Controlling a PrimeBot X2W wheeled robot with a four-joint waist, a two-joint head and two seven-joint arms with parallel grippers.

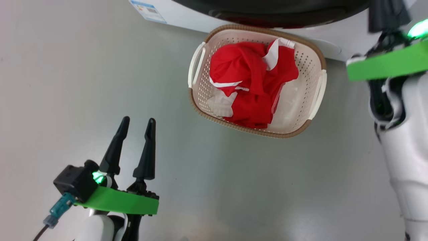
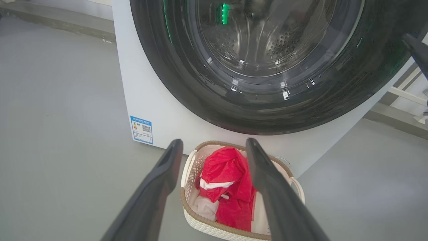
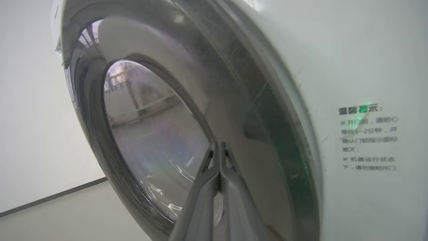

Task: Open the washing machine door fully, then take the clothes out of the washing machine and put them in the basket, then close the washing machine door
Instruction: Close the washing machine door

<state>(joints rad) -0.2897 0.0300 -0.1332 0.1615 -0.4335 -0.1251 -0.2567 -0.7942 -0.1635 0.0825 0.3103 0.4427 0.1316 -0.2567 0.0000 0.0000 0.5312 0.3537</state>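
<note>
**Left end effector [image 2: 214, 141] wide open, right end effector [image 3: 219, 144] shut at the door [image 2: 187, 83]**

Closest to my left wrist lens are the two dark fingers of my left end effector. They are spread as wide as they go and have hold of nothing. Seen from my head, it hangs low on my left over the grey floor [image 1: 67, 83]. Its fingers point toward the machine [image 2: 147, 100], well apart from everything else.

Farther out between those fingers stands the basket [image 2: 200, 223]. It is on the floor just in front of the machine, right below the door. The clothes [image 2: 230, 187] lie inside it in a crumpled red heap with white trim. From my head they cover the basket's left and middle, with pale perforated bottom bare on its right.

My right end effector is shut tight, its fingers pressed together with nothing between them. My right wrist lens shows the tips up against the door's glossy black ring, just beside the edge of the bulging glass. Whether they actually touch the ring I cannot tell.

The door lies against the machine's white front and looks shut to me. Through its glass, from my left wrist, I can see the perforated steel drum [image 2: 267, 40].

Farther out, a small blue label [image 2: 142, 130] sits at the lower corner of the front, on the side away from my right arm. A block of small printed text [image 3: 367, 139] sits on the white front next to the door's rim, on the side where my right end effector is.
</note>
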